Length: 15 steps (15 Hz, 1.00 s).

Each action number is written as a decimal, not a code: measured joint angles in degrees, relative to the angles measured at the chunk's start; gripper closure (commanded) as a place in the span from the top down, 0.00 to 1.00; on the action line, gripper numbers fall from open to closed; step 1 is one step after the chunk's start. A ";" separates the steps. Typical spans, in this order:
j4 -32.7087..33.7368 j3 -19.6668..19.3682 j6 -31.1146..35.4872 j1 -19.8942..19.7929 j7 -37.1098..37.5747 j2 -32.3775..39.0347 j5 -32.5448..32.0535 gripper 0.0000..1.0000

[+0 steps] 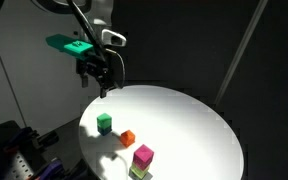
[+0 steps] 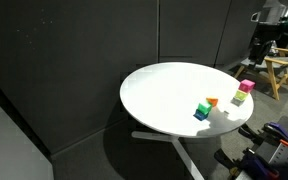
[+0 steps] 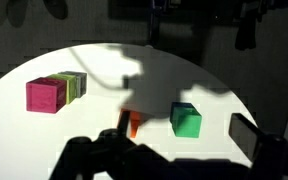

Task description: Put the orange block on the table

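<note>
- Claw (image 1: 102, 89) is held wide open and empty above the table (image 1: 194, 110) edge.
- Orange block (image 1: 127, 137) is seen resting on the table between green cube (image 1: 104, 122) and pink cube (image 1: 143, 154).

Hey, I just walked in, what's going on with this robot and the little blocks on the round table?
Nothing is being handled right now. The robot's end effector hangs open and empty above one edge of the round white table. The orange block already sits on the tabletop, between a green cube and a pink cube that is right against a yellow-green cube. All the blocks lie apart from the end effector.
</note>
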 measured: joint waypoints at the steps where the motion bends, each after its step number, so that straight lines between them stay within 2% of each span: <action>1: -0.26 -0.26 -0.02 0.02 -0.86 -0.47 0.07 1.00; 15: -1.28 -1.20 -0.03 0.02 -3.57 -2.25 0.09 1.00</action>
